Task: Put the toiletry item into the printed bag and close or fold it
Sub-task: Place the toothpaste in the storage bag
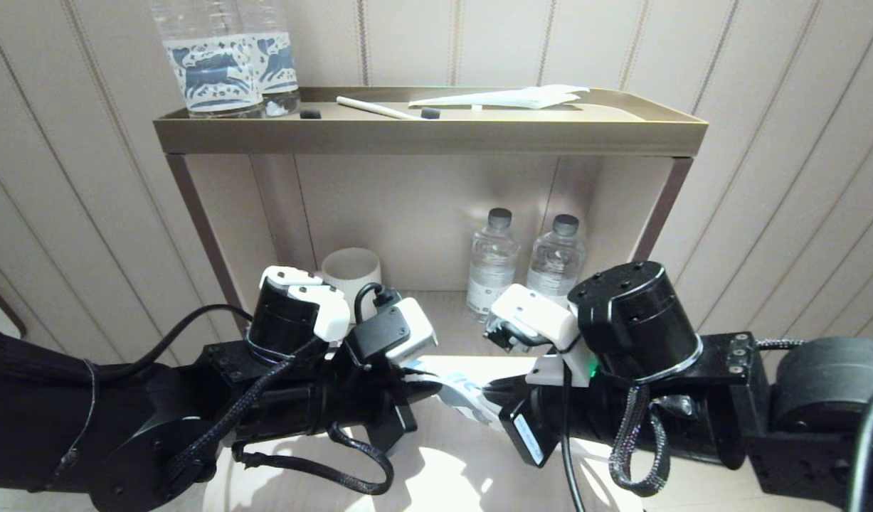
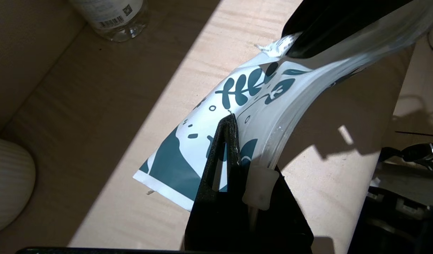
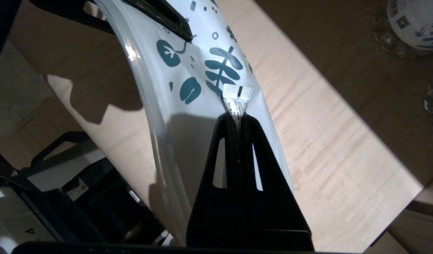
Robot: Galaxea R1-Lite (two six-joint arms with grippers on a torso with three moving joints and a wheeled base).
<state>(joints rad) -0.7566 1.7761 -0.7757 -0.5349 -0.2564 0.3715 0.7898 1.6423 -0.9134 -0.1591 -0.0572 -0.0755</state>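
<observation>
The printed bag (image 1: 464, 395) hangs bowed at lower centre of the head view, stretched between both grippers above the pale wooden shelf (image 1: 450, 320); the left gripper (image 2: 230, 121) is clamped on one end. The right gripper (image 3: 237, 118) pinches the other end, a small white sachet (image 3: 237, 95) caught between its tips

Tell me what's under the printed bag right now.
Under the printed bag, held arched by left claw and right claw, only bare wooden shelf shows; its contents can't be seen.

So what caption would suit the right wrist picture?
Right tool, shut, pinches a small white printed sachet against the white, teal-patterned plastic bag above the pale wooden shelf.
</observation>
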